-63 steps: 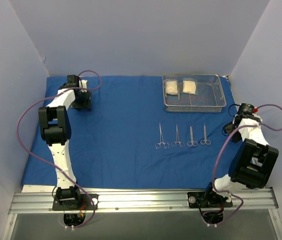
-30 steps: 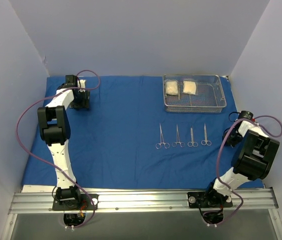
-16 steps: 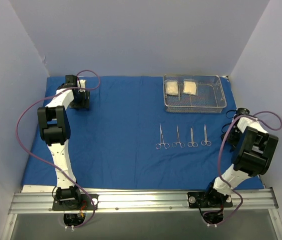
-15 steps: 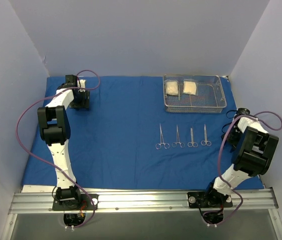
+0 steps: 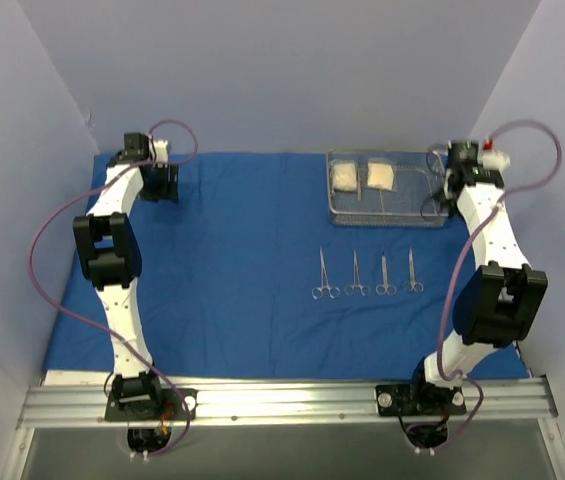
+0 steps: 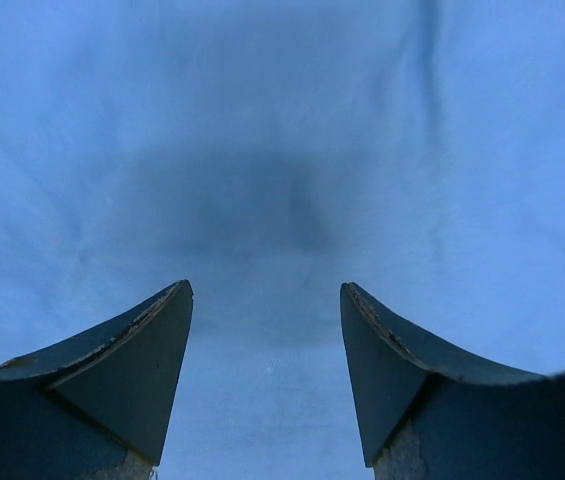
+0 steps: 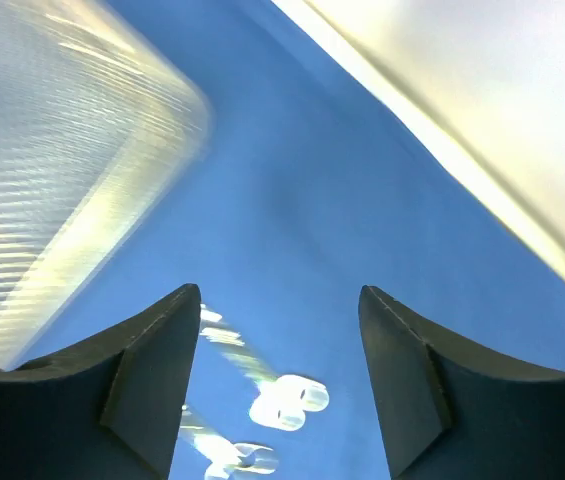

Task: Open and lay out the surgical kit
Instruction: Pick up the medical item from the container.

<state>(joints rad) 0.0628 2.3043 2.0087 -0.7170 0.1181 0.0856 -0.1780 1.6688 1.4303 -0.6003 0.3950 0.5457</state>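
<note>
The blue cloth wrap (image 5: 242, 260) lies spread flat over the table. The wire-mesh steel tray (image 5: 438, 205) stands at the back right with two white gauze packets (image 5: 345, 177) and a tweezer-like tool inside. Several silver clamps (image 5: 366, 272) lie in a row below the tray. My left gripper (image 5: 167, 183) is open over bare cloth (image 6: 262, 200) at the back left corner. My right gripper (image 5: 442, 190) is open at the tray's right end; its blurred wrist view shows the tray (image 7: 52, 150) at left and clamp handles (image 7: 287, 400) between the fingers.
Grey-lilac walls close in the back, left and right. A metal rail (image 5: 282, 400) carrying both arm bases runs along the near edge. The cloth's near left corner leaves a strip of white table (image 5: 62, 378) bare.
My right arm has swung from the cloth's right edge up and back to the tray's right end. My left gripper has shifted slightly toward the back corner. The tools have not moved.
</note>
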